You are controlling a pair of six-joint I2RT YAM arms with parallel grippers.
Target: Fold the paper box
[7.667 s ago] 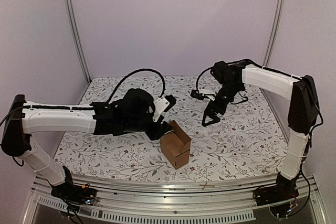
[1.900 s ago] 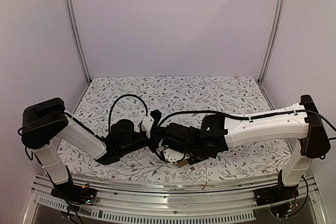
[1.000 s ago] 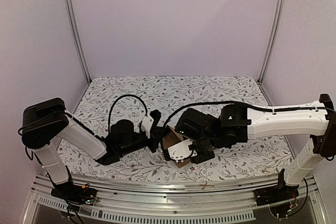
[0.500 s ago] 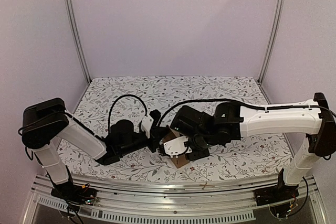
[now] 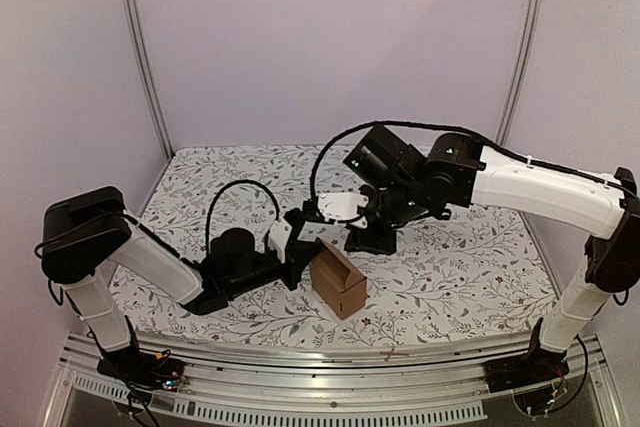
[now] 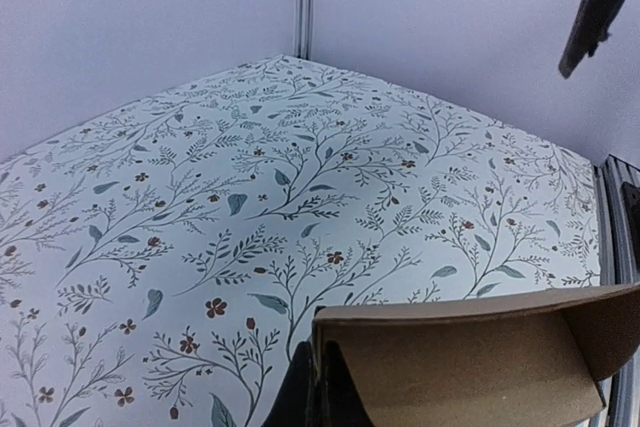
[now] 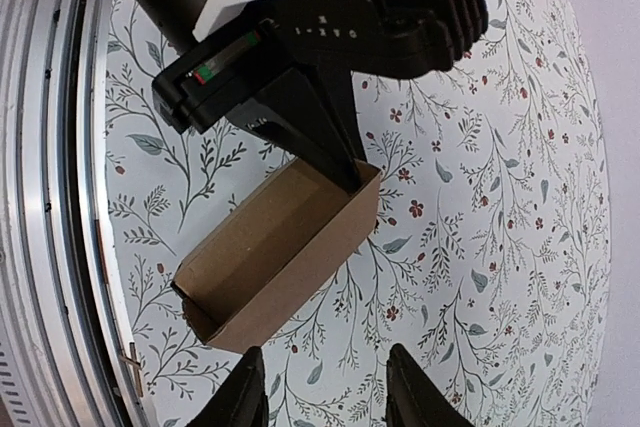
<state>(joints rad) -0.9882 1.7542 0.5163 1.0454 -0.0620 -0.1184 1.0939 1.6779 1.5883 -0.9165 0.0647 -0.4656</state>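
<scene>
The paper box (image 5: 337,282) stands on the worktop (image 5: 460,287) in the lower middle of the top view, and its top is open. One end wall is pinched by the closed left hand (image 7: 352,172). The right hand (image 7: 330,399) is held above the box, with its fingers apart and empty. The box seems already shaped. Next, the open top probably must be closed. Compared with half a second before, the right hand is lifted away and the box is uncovered.

Brown paper box (image 5: 337,287), upright, open-top, ctr-front
</scene>
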